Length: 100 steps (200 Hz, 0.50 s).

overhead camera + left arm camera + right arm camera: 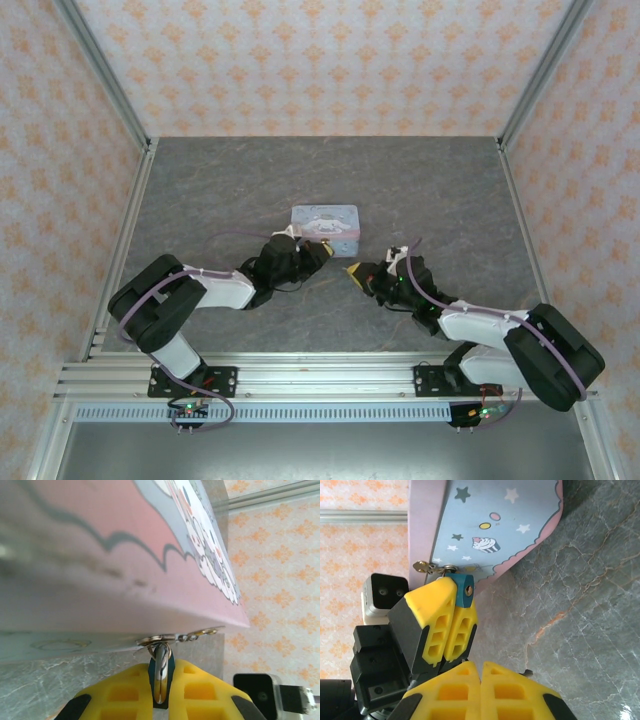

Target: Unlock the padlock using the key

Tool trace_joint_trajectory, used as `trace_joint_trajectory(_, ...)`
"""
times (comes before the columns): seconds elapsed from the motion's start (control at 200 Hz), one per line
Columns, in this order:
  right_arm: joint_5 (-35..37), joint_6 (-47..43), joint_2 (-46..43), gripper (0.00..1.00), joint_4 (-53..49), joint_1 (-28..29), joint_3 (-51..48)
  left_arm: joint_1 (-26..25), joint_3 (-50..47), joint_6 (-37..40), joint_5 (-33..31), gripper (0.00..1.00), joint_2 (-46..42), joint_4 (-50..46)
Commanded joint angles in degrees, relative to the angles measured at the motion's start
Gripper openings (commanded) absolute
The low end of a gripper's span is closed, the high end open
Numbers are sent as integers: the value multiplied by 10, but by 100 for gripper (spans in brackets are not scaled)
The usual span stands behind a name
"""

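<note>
Yellow fingers (pixel 205 692) of the left gripper (pixel 162 666) are pressed in on the padlock (pixel 160 686), gripping its teal body from both sides. Its silver shackle rises out of the grip and passes through a small metal hasp (pixel 165 640) on the edge of the tin (pixel 125 555). The padlock hangs at the tin's near long side, around its middle, tight against the wall of the tin with no gap on that side.

Seen from the right wrist, the padlock (pixel 465 591) pokes out past the left gripper (pixel 457 597), its end face turned toward open air and the grey table below. The right gripper (pixel 480 666) sits near and to the right of it, its two yellow fingers squeezed fully together. Whether they pinch the key I cannot tell. Bare surface lies between this claw and the lock.

From above, the tin (pixel 323 218) lies flat at the table's middle. The left gripper (pixel 320 251) meets its near edge, and the right gripper (pixel 353 270) is just beside it, apart. The grey stone-patterned table (pixel 430 190) is open to the far side, left and right of the tin. Orange-patterned walls (pixel 320 60) and metal corner posts (pixel 105 75) stand well apart from both arms.
</note>
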Motion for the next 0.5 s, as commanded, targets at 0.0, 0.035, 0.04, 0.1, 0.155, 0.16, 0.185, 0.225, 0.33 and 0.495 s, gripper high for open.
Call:
trace_joint_trajectory(0.0,26,8,-7,0,25,3,2,12,-9,-33,33,0,-10,65)
trace_joint_trajectory(0.035,29,9,-7,0,25,3,2,14,-11,-40,36,0,-11,71)
trace_joint_trajectory(0.04,30,9,-7,0,25,3,1,15,-12,-42,36,0,-11,73)
trace_joint_trajectory(0.1,37,15,-6,0,25,3,0,16,-14,-53,39,0,-11,84)
trace_joint_trajectory(0.155,43,21,-6,0,29,3,1,17,-14,-62,42,0,-11,89)
trace_joint_trajectory(0.16,43,21,-6,0,30,3,1,17,-14,-63,42,0,-11,90)
trace_joint_trajectory(0.185,45,24,-6,0,32,4,2,17,-14,-67,43,0,-11,92)
trace_joint_trajectory(0.225,49,29,-4,0,38,4,4,17,-13,-73,43,0,-10,96)
trace_joint_trajectory(0.33,54,36,10,0,48,3,12,17,-14,-90,45,0,-4,112)
trace_joint_trajectory(0.495,59,42,30,0,61,3,22,17,-16,-112,47,0,9,137)
